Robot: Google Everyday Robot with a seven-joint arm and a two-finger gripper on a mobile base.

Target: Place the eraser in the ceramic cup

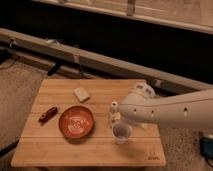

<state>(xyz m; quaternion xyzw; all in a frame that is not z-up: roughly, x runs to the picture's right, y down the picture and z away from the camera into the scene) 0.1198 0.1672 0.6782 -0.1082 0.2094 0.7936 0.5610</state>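
A wooden table (55, 150) stands on speckled flooring before a dark wall with rails. Nearest, the ceramic cup (121, 133) sits upright near the front right. The eraser is not visible on the table. Left of the cup lies the orange bowl (76, 121), with a red stick (48, 114) beyond. The gripper (125, 121) hangs just above the cup, fingers released. A slim bottle (113, 111) stands beside it. Farthest, a beige block (81, 93).
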